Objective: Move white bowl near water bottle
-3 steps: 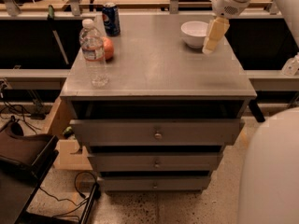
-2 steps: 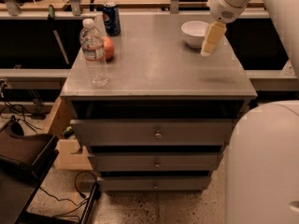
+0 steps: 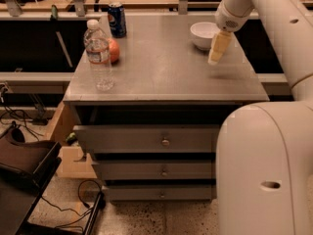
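The white bowl [image 3: 203, 33] sits on the grey cabinet top [image 3: 161, 67] at the back right. The water bottle [image 3: 99, 55] stands upright near the front left, clear with a white cap. My gripper [image 3: 215, 58] hangs from the white arm just to the right of and in front of the bowl, pointing down, close above the top. It holds nothing that I can see.
A blue soda can [image 3: 117, 19] stands at the back left. An orange-red fruit [image 3: 113, 50] lies right behind the bottle. The cabinet has three drawers [image 3: 164, 142] below. The robot's white body [image 3: 264, 170] fills the lower right.
The arm has shifted slightly, and the gripper stays beside the bowl. The bowl and bottle have not moved.
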Tool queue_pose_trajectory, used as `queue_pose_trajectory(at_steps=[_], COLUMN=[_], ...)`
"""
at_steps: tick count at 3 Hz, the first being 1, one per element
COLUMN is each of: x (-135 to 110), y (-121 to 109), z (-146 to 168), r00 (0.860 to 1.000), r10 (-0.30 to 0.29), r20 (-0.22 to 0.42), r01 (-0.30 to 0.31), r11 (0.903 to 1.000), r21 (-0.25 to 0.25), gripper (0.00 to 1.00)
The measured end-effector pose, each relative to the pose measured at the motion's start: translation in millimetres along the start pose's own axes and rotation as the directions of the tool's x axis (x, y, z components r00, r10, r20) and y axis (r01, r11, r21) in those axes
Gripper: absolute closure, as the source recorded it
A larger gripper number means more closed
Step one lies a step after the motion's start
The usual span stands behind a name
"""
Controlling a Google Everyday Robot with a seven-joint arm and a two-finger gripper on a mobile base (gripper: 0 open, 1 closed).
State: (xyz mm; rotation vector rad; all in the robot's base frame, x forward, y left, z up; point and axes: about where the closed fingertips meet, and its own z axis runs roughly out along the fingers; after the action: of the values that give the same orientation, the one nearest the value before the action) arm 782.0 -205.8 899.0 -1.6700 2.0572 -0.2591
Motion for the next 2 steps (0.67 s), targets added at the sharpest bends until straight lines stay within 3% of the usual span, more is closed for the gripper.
queue_pose_trajectory(at_steps=[2], x=[1], y=[-4], z=[43], r00=[0.998], r10=[-0.013], r20=[-0.063], r01=[0.010], r11=[0.9991], r21=[-0.041], gripper=[0.00])
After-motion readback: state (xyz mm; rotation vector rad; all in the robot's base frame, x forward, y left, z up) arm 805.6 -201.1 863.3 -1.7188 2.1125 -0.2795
